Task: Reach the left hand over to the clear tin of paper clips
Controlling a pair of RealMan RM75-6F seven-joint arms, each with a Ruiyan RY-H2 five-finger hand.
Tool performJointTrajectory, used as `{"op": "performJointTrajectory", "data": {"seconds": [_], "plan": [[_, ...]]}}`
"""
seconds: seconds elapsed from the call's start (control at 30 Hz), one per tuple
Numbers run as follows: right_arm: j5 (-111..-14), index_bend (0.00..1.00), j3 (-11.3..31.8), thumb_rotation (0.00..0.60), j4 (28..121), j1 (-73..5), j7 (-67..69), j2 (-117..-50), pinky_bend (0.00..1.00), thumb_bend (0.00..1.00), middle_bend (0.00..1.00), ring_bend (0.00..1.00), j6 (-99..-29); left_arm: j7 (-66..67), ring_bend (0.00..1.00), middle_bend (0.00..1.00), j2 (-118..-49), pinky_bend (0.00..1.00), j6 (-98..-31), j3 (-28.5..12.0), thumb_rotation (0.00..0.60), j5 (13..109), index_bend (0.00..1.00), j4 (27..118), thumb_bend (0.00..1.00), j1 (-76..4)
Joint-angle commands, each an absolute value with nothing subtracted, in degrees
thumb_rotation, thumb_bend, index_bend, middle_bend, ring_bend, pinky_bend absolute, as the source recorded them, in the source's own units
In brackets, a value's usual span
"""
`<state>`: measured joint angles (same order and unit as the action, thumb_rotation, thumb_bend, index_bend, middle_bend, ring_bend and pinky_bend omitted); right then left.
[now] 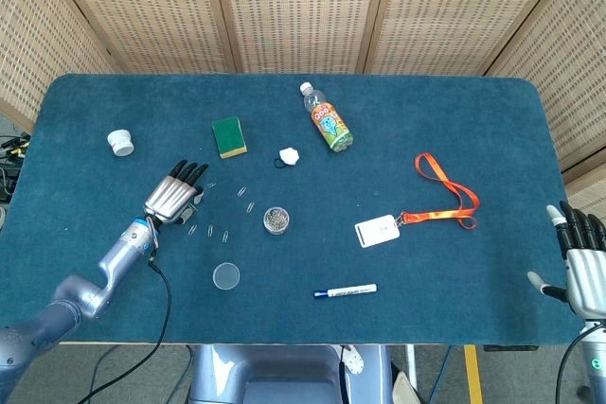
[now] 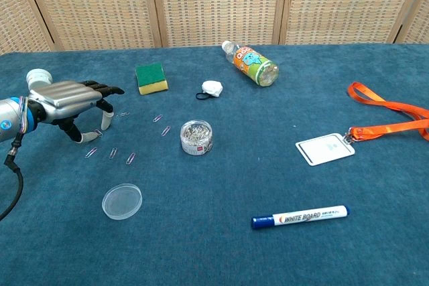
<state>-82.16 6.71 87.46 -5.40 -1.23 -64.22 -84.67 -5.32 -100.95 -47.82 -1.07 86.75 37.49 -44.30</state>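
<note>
The clear tin of paper clips (image 1: 276, 219) (image 2: 196, 137) stands lidless near the table's middle. My left hand (image 1: 172, 198) (image 2: 70, 98) hovers low over the cloth to the left of it, fingers spread and pointing toward the far side, holding nothing. Several loose paper clips (image 1: 210, 233) (image 2: 112, 153) lie on the cloth between this hand and the tin. The tin's clear lid (image 1: 225, 276) (image 2: 121, 201) lies flat nearer the front edge. At the table's front right corner my right hand (image 1: 584, 267) is held open above the table, fingers apart, and the chest view does not show it.
A green-and-yellow sponge (image 1: 228, 136) (image 2: 151, 77), a white clip (image 2: 211, 88), and a lying bottle (image 1: 328, 120) (image 2: 253, 63) sit at the back. A small white jar (image 1: 120, 143) is at the far left. A badge with orange lanyard (image 1: 421, 212) and a whiteboard marker (image 2: 300, 217) lie to the right.
</note>
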Motion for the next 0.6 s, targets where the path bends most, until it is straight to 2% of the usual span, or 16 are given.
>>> {"op": "performJointTrajectory", "data": {"seconds": [0.03, 0.27, 0.4, 0.6], "plan": [[-82.3, 0.01, 6.7, 0.6, 87.4, -5.3, -1.1, -64.3, 0.0, 0.0, 0.0, 0.0, -84.9, -5.6, 0.0, 0.0, -101.5, 0.0, -47.8, -0.8, 0.6, 86.9, 0.49, 36.8, 0.38, -44.4], [-82.4, 0.01, 6.7, 0.6, 87.2, -5.3, -0.9, -64.3, 0.0, 0.0, 0.0, 0.0, -85.0, -6.7, 0.0, 0.0, -102.2, 0.0, -47.7, -0.3, 0.6, 87.1, 0.52, 35.7, 0.38, -44.4], [-82.6, 0.01, 6.7, 0.6, 87.1, -5.3, -0.8, -64.4, 0.0, 0.0, 0.0, 0.0, -85.2, -7.3, 0.0, 0.0, -102.3, 0.0, -47.8, 0.0, 0.6, 87.2, 0.61, 35.4, 0.4, -44.3], [-82.7, 0.01, 6.7, 0.6, 87.0, -5.3, -0.7, -64.4, 0.0, 0.0, 0.0, 0.0, -85.2, -8.1, 0.0, 0.0, -102.3, 0.0, -48.6, 0.4, 0.6, 87.7, 0.68, 35.0, 0.43, -44.2]]}}
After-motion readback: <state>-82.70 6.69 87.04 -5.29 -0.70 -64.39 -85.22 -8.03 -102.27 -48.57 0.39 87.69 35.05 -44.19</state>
